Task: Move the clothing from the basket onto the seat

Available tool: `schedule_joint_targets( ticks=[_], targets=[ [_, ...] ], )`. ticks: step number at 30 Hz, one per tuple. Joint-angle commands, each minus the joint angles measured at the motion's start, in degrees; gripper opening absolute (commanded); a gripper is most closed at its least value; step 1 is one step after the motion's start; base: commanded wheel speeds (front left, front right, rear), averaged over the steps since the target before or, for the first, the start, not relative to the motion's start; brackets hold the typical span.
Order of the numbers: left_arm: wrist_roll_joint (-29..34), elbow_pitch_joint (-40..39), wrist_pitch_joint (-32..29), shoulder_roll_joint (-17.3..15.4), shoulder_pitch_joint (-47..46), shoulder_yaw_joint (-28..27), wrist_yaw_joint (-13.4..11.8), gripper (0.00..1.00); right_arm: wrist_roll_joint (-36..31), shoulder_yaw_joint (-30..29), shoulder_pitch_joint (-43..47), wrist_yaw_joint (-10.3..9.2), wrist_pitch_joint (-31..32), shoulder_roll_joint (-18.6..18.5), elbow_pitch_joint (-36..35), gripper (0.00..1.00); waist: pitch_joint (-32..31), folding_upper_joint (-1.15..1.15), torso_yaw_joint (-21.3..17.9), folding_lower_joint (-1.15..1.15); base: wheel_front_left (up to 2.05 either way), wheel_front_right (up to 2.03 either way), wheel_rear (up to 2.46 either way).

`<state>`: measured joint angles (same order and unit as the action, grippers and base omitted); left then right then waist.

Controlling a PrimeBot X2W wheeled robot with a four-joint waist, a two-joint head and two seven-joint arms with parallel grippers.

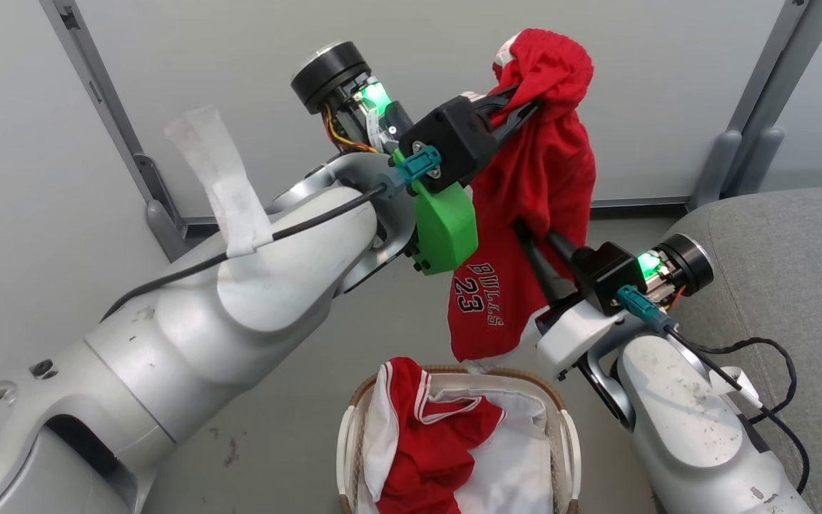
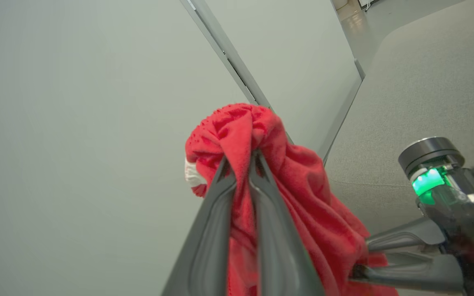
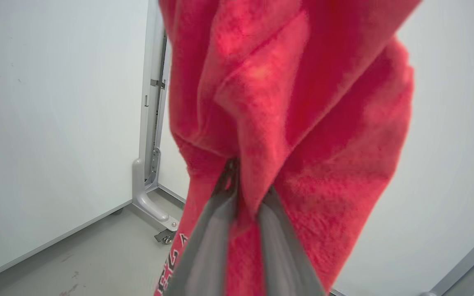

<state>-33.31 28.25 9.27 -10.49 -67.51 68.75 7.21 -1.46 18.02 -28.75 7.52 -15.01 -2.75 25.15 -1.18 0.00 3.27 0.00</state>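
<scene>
A red jersey (image 1: 546,178) of the clothing, lettered BULLS 23, hangs in the air above the basket (image 1: 346,439). My left gripper (image 1: 525,105) is shut on its bunched top; in the left wrist view the fabric (image 2: 303,193) drapes over the closed fingers (image 2: 216,230). Lower down, my right gripper (image 1: 527,233) is shut on a fold at the garment's middle, with red cloth (image 3: 303,123) pinched between its fingers (image 3: 216,234). Another red garment with white trim (image 1: 425,442) lies in the basket on the white liner. The grey seat (image 1: 796,235) is at the right.
Pale wall panels on grey metal posts (image 1: 108,114) stand behind, with feet (image 3: 148,197) resting on the grey floor. A black cable (image 1: 760,357) loops off my right forearm beside the seat edge. The seat cushion (image 2: 426,82) reaches up to the panels.
</scene>
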Motion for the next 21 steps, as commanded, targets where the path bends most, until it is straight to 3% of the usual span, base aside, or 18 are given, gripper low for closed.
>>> schedule_joint_targets(
  ticks=[1, 10, 12, 14, 15, 21],
  targets=[
    [-0.63, 0.46, 0.52, -0.53, 1.29, -0.23, -0.40, 0.00, 0.68, -0.19, 0.18, -0.06, -0.26, -0.25, -0.04, 0.00, 0.02, 0.00, -0.07, 0.00, 0.00, 0.00, 0.00],
    [-4.48, 3.34, 4.07, -1.09, 6.67, -3.00, -1.57, 0.00, 1.79, -0.88, 1.78, -0.06, -0.27, -0.25, -1.78, 0.00, 0.02, 0.00, -1.11, 0.00, 0.00, 0.00, 0.00],
    [-5.13, 4.08, 5.01, -1.20, 8.55, -3.92, -1.69, 0.42, 2.00, -1.29, 2.30, -0.06, -0.26, -0.25, -2.10, 0.00, 0.00, 0.00, -1.41, 0.00, 0.00, 0.00, 0.00],
    [-5.42, 4.74, 5.63, -1.39, 10.37, -5.04, -1.84, 0.96, 2.32, -1.86, 2.63, -0.06, -0.27, -0.25, -2.39, 0.00, 0.01, 0.00, -1.70, 0.00, 0.00, 0.00, 0.00],
    [-5.50, 5.06, 5.77, -1.49, 11.41, -5.78, -1.90, 1.00, 2.38, -2.15, 2.50, -0.06, -0.26, -0.24, -2.58, 0.00, 0.03, 0.00, -1.88, 0.00, 0.00, 0.00, 0.00],
    [-2.16, 3.43, 5.93, -1.63, 18.53, -11.59, -2.62, 1.00, 1.84, -3.96, 3.08, -0.06, -0.26, -0.24, -3.59, 0.00, 0.19, 0.00, -2.55, 0.00, 0.00, 0.00, 0.00]
  ],
)
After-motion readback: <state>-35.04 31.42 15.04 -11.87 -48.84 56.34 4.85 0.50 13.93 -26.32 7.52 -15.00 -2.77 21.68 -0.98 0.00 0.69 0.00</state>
